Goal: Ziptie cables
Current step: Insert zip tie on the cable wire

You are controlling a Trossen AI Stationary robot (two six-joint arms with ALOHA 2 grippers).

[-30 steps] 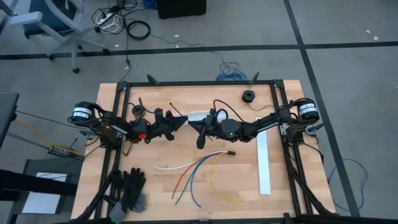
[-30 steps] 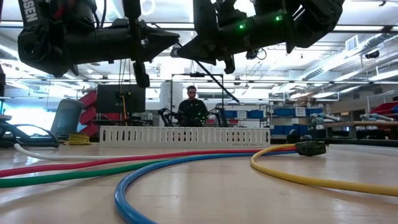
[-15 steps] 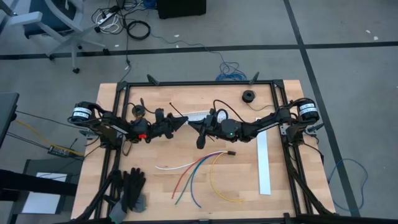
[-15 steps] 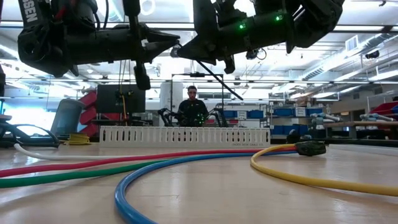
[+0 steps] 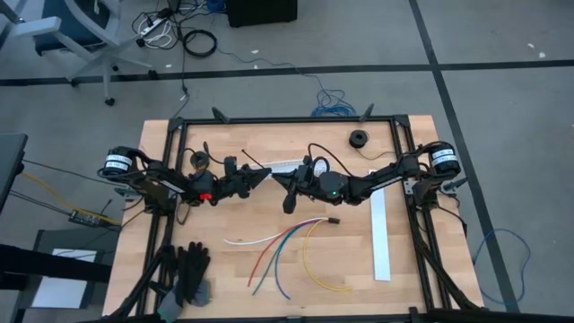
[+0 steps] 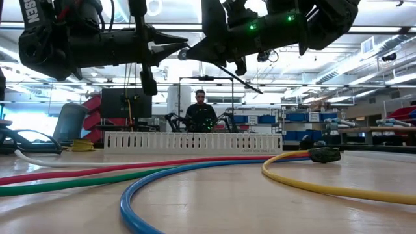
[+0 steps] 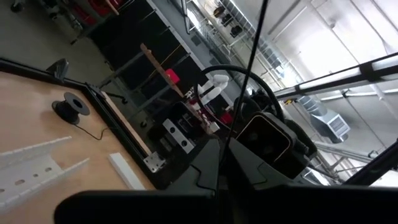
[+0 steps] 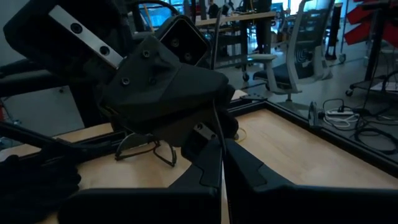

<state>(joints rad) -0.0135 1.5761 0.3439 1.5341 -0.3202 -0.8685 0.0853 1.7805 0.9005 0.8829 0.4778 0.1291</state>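
Cables loose on the table, both grippers meeting above them

Cables (image 5: 285, 253) lie fanned on the wooden table (image 5: 233, 278) toward its front edge, under no gripper: thin strands of white, red, green, blue and yellow, the yellow one curling into a loop and ending in a small dark plug (image 5: 332, 220). None is bundled or tied. In the low view they run across the foreground, in front of the white slotted channel (image 6: 193, 142). The left gripper (image 5: 262, 176) and right gripper (image 5: 276, 178) hang tip to tip over the table's middle, each with fingers pressed together; a thin black strip (image 6: 231, 73) slants down beside them. Dark gloves (image 5: 190, 272) rest at the front left corner
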